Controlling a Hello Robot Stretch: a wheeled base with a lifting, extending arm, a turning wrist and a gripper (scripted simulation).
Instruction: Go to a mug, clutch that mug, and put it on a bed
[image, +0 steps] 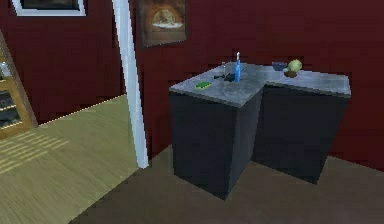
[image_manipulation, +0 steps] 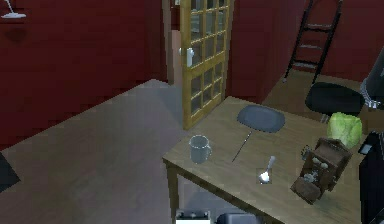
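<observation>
Ahead, in the forward view, dark red walls stand over a brown floor. At the left edge a shelf (image: 8, 95) stands on paler wood flooring, and a white post (image: 128, 80) rises beside it. Right of the post a framed picture (image: 162, 22) hangs on the wall. Farther right is an L-shaped counter (image: 210, 140) with dark sides and a grey top. On it, from left to right, are a flat green thing (image: 205, 85), a slim blue thing (image: 238, 70) standing upright, and a round greenish thing (image: 293, 69).

In the arm side view the walls are red again, with bare grey-brown floor on the left. A wooden door (image_manipulation: 205, 60) with glass panes stands near the middle, and a dark ladder (image_manipulation: 313, 40) leans at the upper right.

A wooden table (image_manipulation: 215, 178) takes up the lower right. The mug (image_manipulation: 200, 149) stands upright near its left corner, apart from everything else. It is pale grey-white with a darker inside. To its right lie a thin utensil (image_manipulation: 243, 147), a dark grey plate (image_manipulation: 261, 118), a spoon (image_manipulation: 266, 172), a brown object (image_manipulation: 322, 168) and a green leafy lump (image_manipulation: 346, 128).

I cannot tell how the gripper stands.
</observation>
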